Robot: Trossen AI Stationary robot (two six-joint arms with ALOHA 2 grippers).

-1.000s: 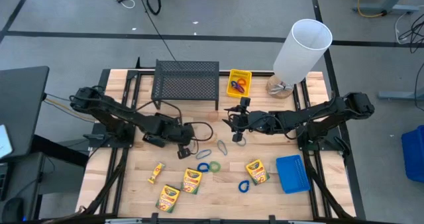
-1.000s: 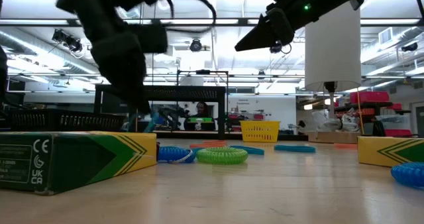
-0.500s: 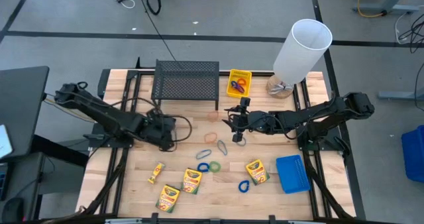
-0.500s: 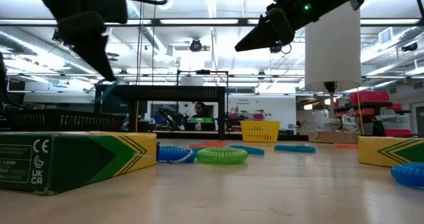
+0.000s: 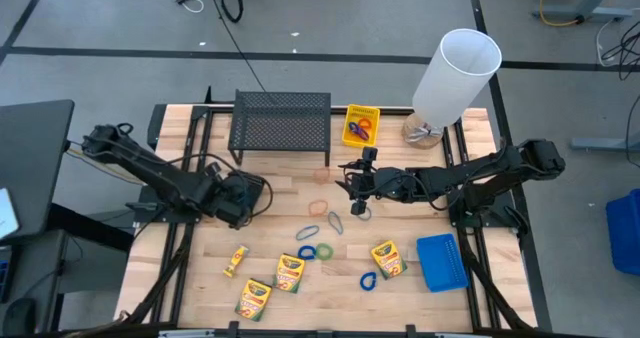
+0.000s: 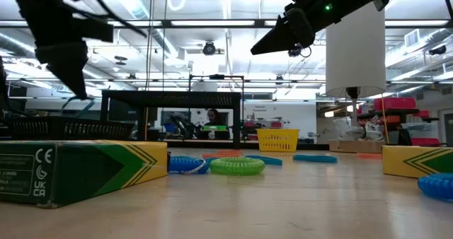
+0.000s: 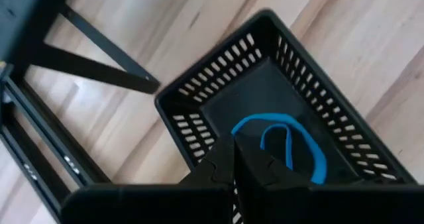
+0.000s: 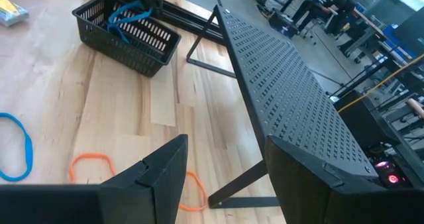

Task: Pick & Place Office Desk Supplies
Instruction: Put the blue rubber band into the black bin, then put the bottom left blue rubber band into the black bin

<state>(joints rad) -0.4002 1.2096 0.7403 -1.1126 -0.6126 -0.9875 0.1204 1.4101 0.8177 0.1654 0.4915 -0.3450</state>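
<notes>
My left gripper [image 7: 234, 151] is shut and points down over the black bin [image 7: 199, 85] near the table's left side [image 5: 243, 193]. A blue loop [image 7: 306, 143] lies in that bin and rises above its rim in the right wrist view [image 8: 129, 15]. My right gripper [image 8: 225, 144] is open and hovers in the air over the table's middle [image 5: 353, 188], above orange loops [image 8: 93, 168]. Crayon boxes [image 5: 290, 273] [image 5: 387, 258] and green [image 5: 307, 252] and blue [image 5: 369, 280] loops lie flat near the front edge. My left gripper has the blue loop by its end [image 7: 233, 130] beside the fingertips, pinched between the two shut fingers, which come from above and point down. The rest of the loop hangs slack and lies on the black bin's floor. The fingers hide the exact spot.
The black wire-mesh rack [image 5: 281, 126] stands at the far edge, with the yellow bin [image 5: 361, 125] holding loops beside it. The tall white cylinder [image 5: 455, 78] is at the far right corner. A blue bin [image 5: 441, 262] sits front right. Two orange loops lie on the wood between the two grippers.
My left gripper has moved from the loops in the table's middle toward the left edge and upward, carrying the blue loop, and now stands over the black bin with the loop inside it.
</notes>
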